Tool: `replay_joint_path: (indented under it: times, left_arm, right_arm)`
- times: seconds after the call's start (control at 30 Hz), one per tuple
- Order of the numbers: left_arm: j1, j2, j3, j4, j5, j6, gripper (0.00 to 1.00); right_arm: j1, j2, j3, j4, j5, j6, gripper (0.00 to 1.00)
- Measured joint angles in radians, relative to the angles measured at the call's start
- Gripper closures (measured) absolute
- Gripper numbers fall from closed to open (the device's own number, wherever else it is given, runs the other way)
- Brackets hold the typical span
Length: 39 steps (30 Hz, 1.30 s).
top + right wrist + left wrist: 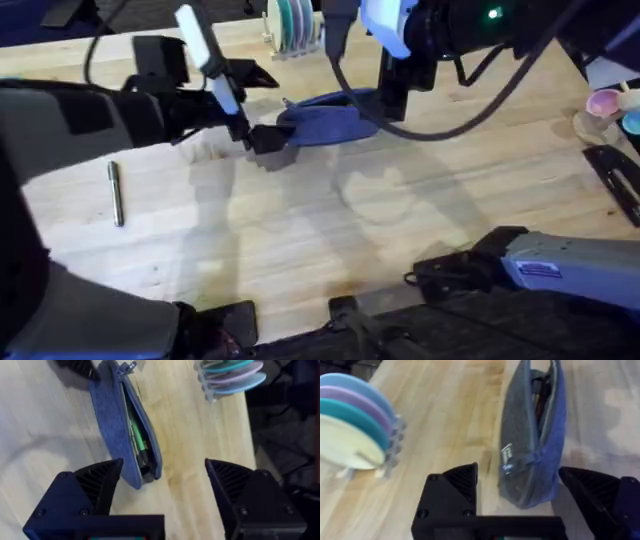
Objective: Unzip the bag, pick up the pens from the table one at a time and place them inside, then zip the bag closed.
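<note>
Both arms outstretched, left tool [520, 492] and right tool [162, 487] seemingly wide apart-fingered.

Blue bag [325, 118] mid-table [300, 230], left claw [262, 140] at its end; grey pen [116, 193] well apart.

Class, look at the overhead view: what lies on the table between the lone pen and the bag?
Mostly bare table, crossed by shadows. The pen lies far to the left; the left gripper sits at the near end of the bag.
</note>
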Motion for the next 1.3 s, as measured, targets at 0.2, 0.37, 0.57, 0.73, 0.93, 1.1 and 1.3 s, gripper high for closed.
replay_joint_path:
  times: [0.2, 0.37, 0.57, 0.73, 0.93, 1.1, 1.3]
  left_arm:
    - [0.055, -0.058, 0.0, 0.0, 0.0, 0.0, 0.009]
    - [0.086, -0.08, 0.0, 0.0, 0.001, 0.0, 0.008]
    - [0.103, -0.082, 0.0, 0.0, 0.001, 0.0, 0.009]
    - [0.104, -0.082, 0.0, 0.0, 0.0, 0.0, 0.009]
    - [0.104, -0.082, 0.0, 0.0, 0.001, 0.0, 0.009]
    - [0.104, -0.082, 0.0, 0.0, 0.0, 0.0, 0.009]
    - [0.104, -0.082, 0.0, 0.0, 0.0, 0.0, 0.009]
  right_arm:
    - [0.0, 0.0, 0.0, 0.001, -0.001, -0.09, 0.004]
    - [0.0, 0.0, 0.0, -0.003, -0.004, -0.113, 0.59]
    - [0.0, 0.017, 0.0, -0.011, -0.052, -0.12, 0.966]
    - [0.0, 0.077, 0.0, -0.036, -0.081, -0.12, 0.968]
    - [0.0, 0.172, 0.0, -0.033, -0.084, -0.12, 0.968]
    - [0.0, 0.246, 0.0, -0.006, -0.084, -0.12, 0.968]
    - [0.0, 0.306, 0.0, 0.058, -0.087, -0.12, 0.968]
